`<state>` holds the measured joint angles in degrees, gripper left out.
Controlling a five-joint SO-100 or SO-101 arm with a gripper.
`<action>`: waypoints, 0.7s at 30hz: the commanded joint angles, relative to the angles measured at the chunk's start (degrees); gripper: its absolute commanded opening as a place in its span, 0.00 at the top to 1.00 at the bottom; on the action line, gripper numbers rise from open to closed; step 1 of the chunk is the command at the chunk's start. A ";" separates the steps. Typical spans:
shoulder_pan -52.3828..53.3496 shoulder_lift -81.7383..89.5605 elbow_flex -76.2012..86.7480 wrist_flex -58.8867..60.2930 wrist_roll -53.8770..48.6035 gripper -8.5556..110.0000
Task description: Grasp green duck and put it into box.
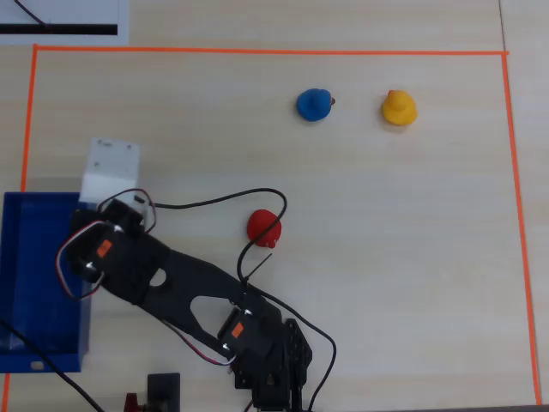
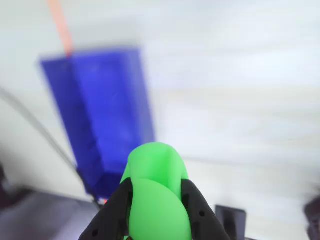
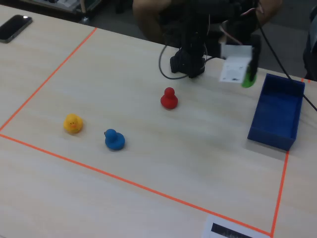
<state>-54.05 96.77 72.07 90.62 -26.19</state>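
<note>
**Arm pose: duck held in the air beside the box**

Gripper (image 2: 156,220): two black fingers (image 2: 112,215) clamp the green duck (image 2: 156,192) from both sides in the wrist view; the duck fills the gap between them and sticks out past the tips. Jaws are pinched on the duck, not spread.

Arm (image 1: 184,287): in the overhead view the base sits at the bottom centre of the table (image 1: 386,257); links run up and to the left, w/ the wrist end above the right edge of the blue box (image 1: 34,283). The black wrist end covers the gripper in that view, so the duck does not show there.

Fixed view: the gripper end (image 3: 247,74) hangs above the table, w/ the duck (image 3: 248,75) showing as a blurred green streak just left of the box (image 3: 277,116) and above its near-left corner. Duck is off the surface; not inside the box.

Wrist view: box (image 2: 105,115) lies ahead of the duck, blurred, open top toward the camera.

Other items, all on the table and well apart from the gripper:
- red duck (image 1: 263,227), nearest the arm
- blue duck (image 1: 314,105)
- yellow duck (image 1: 398,108), right of the blue one in the overhead view

Orange tape (image 1: 257,51) frames the work area.
</note>
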 commanded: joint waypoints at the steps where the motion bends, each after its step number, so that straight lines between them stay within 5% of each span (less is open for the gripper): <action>1: -5.89 -5.36 -7.91 -1.85 1.05 0.93; 10: -12.13 -10.99 -7.47 -8.53 3.69 0.93; 21: -18.46 -8.96 14.59 -27.25 3.78 0.93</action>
<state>-71.89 85.17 83.06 68.38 -22.06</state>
